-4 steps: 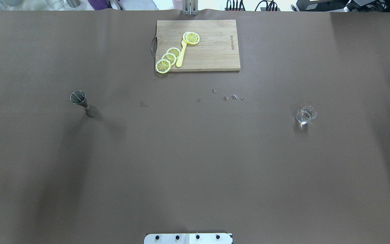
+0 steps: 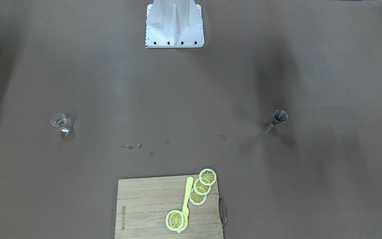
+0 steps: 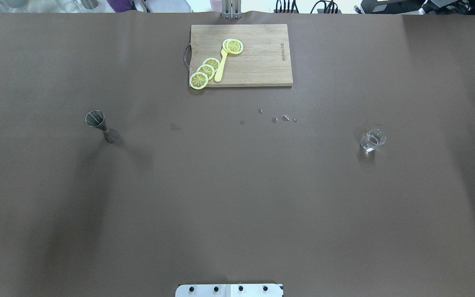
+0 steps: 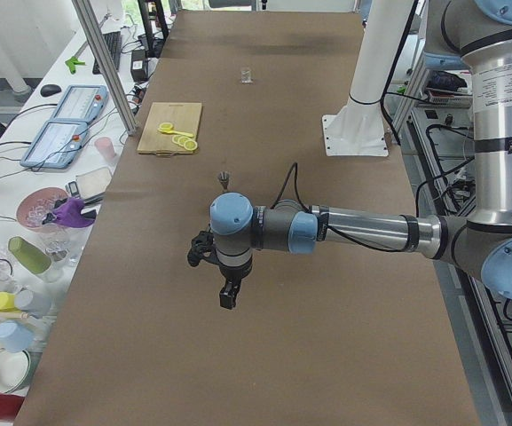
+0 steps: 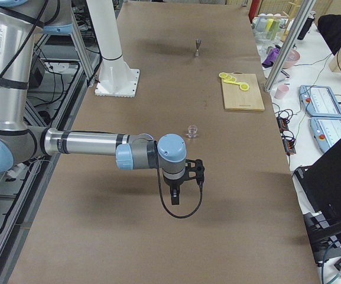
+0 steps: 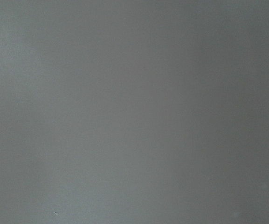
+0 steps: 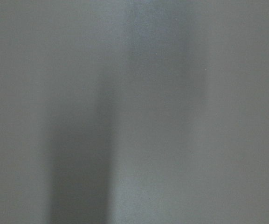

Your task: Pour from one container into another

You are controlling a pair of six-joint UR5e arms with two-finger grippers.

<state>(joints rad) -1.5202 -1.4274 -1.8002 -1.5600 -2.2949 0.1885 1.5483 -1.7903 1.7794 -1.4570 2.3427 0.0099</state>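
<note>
Left gripper [image 4: 226, 300] and right gripper [image 5: 175, 199] hang pointing down from outstretched, level forearms [image 4: 362, 232], far from both vessels; whether either is spread cannot be told. On the robot's left, the small hourglass-shaped steel jigger [image 3: 101, 126] looks light, rigid and slick, best pinched at its waist; the small clear glass [image 3: 372, 139] on its right, probably holding liquid, is fragile.

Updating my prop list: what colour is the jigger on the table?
Silver, bare metal: the jigger shows best in the overhead exterior view.
</note>
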